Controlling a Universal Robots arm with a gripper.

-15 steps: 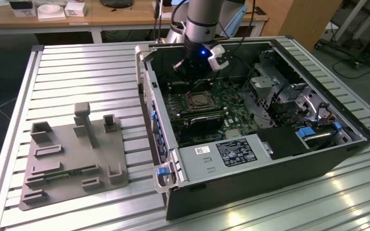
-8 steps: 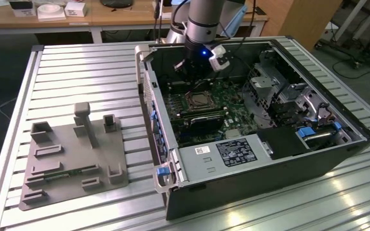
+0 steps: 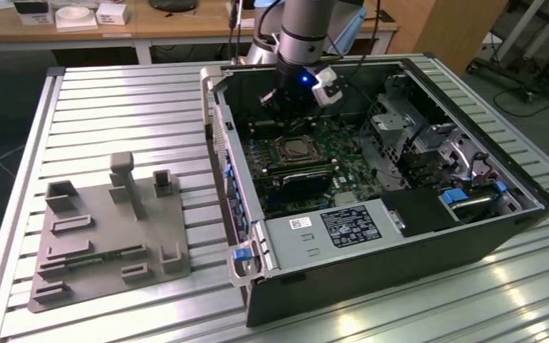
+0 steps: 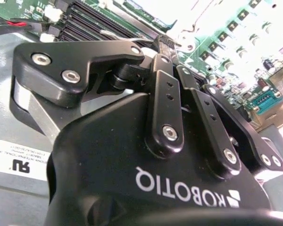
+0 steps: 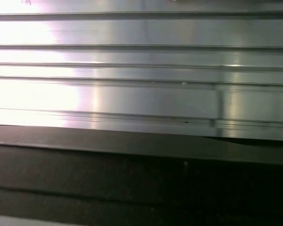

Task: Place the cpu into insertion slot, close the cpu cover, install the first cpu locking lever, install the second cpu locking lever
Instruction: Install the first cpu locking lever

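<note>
An open computer case (image 3: 370, 279) lies on its side on a slatted aluminium table (image 3: 112, 100), with the green motherboard (image 3: 337, 139) facing up inside. The arm comes down from the far side, and its gripper (image 3: 277, 100) hangs inside the case near the far wall, above the board and touching nothing I can see. A small blue light glows on the wrist just above it.

The insertion slot (image 3: 276, 151) sits on the board nearer the camera than the gripper, apart from it and lower down. A silvery-grey square, the cpu (image 3: 294, 148), shows in the middle of the slot's metal rim. It lies clear of the jaws rather than between them.

In the second wrist view the gripper's black links run out over the board and its long black memory slots. The jaws are clenched on nothing.

Between the slot and the labelled power supply (image 3: 346, 225) lie the memory slots (image 3: 299, 171). A grey moulded fixture tray (image 3: 112, 229) rests on the table at the exterior view's left, well apart from the case.
</note>
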